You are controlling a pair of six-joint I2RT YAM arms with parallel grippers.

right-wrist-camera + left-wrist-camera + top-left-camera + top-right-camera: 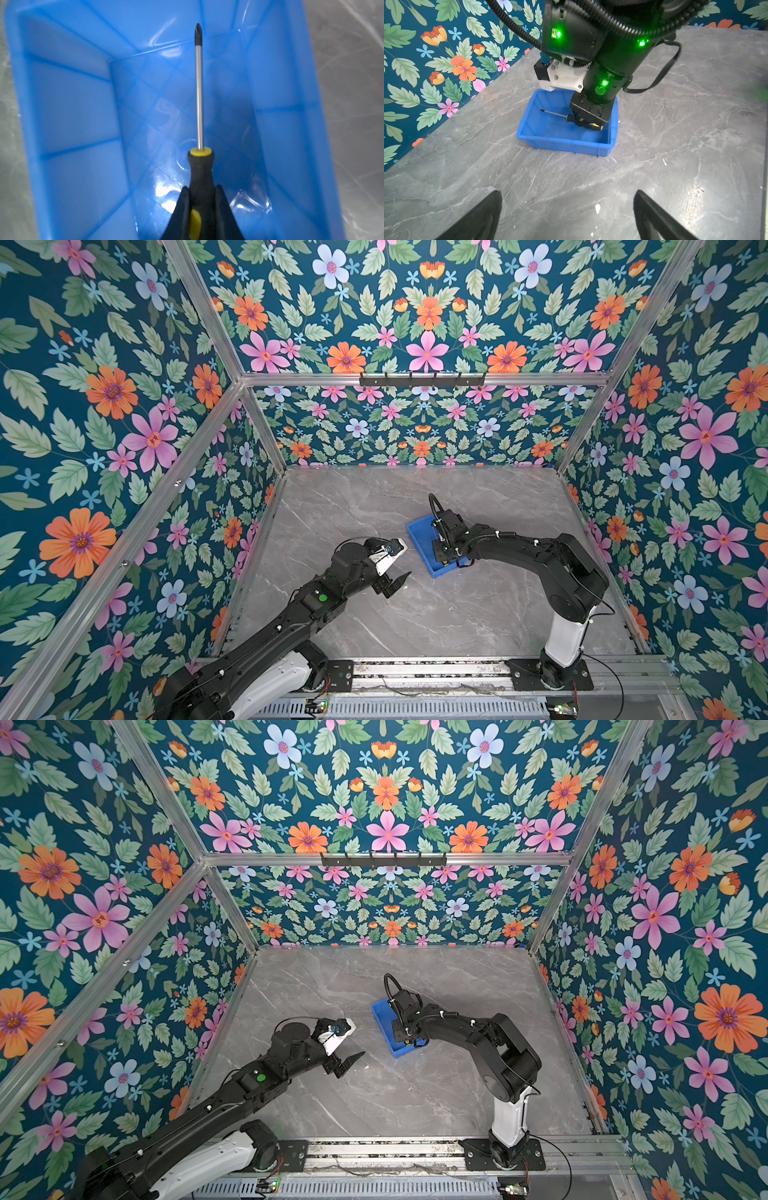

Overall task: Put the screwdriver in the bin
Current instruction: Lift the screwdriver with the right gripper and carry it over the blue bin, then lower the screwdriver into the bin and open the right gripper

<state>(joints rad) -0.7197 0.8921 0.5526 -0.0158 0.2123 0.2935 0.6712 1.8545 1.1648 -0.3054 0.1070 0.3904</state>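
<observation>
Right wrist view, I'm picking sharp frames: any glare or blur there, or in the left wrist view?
Right wrist view: white glare on the bin floor, screwdriver shaft crisp, table beyond blurred. Left wrist view: green lights bloom on the right arm, and the table shows sheen.

Both top views bright, even, sharp; only faint soft shadows on table (457, 614); left wrist view: broad glare on table, green LEDs (641, 43) bloom; right wrist view: white glints on bin (68, 99) floor, close foreground soft.
</observation>
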